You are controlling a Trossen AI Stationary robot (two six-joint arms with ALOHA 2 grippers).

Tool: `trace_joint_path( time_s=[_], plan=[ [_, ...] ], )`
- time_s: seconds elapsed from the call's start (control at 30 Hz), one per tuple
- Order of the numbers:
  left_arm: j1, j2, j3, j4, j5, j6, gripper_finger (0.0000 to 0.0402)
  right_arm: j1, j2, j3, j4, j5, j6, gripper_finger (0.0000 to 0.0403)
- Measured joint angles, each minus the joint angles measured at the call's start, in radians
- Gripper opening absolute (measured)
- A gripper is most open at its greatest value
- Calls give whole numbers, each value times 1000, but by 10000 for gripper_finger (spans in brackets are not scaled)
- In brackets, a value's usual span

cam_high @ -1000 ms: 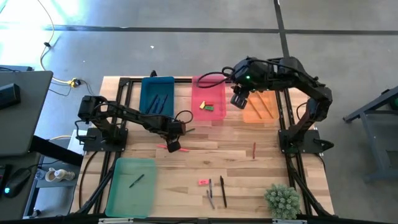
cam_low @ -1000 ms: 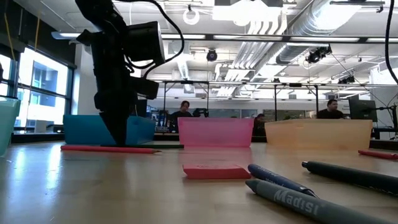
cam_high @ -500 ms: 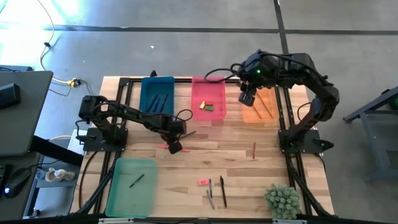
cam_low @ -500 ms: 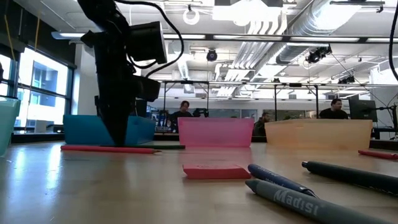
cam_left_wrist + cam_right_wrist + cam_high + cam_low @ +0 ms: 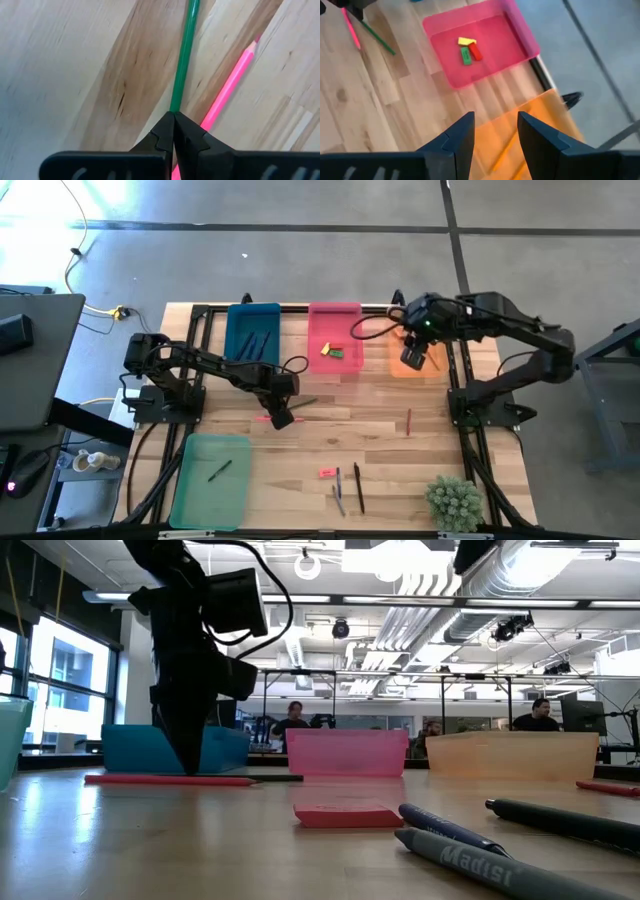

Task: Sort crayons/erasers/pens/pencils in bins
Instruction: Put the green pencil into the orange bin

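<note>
Pens (image 5: 347,490) and a pink eraser (image 5: 326,472) lie near the front edge of the tabletop (image 5: 380,442), right of the green bin (image 5: 210,478), which holds one dark stick, apparently a pen. At mid-table the left gripper (image 5: 283,420) has its fingers pressed together on a green pencil (image 5: 184,60), a pink pencil (image 5: 231,82) lying just beside it. Along the rear edge the right gripper (image 5: 413,360), fingers apart and empty, hangs over the orange bin (image 5: 416,352), beside the pink bin (image 5: 335,345) and the blue bin (image 5: 252,332).
</note>
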Motion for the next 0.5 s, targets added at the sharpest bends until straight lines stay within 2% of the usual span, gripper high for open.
trace_joint_path(
  time_s=[0.13, 0.3, 0.5],
  plan=[
    [0, 0, 0, 2, 16, 0, 1, 0, -73, -128, 74, -59, 66, 140],
    [0, -1, 1, 2, 16, 2, 0, 0, -129, -248, 146, -74, 114, 140],
    [-2, -1, 1, 2, 17, 22, 11, 0, -144, -306, 163, -74, 140, 140]
  ],
)
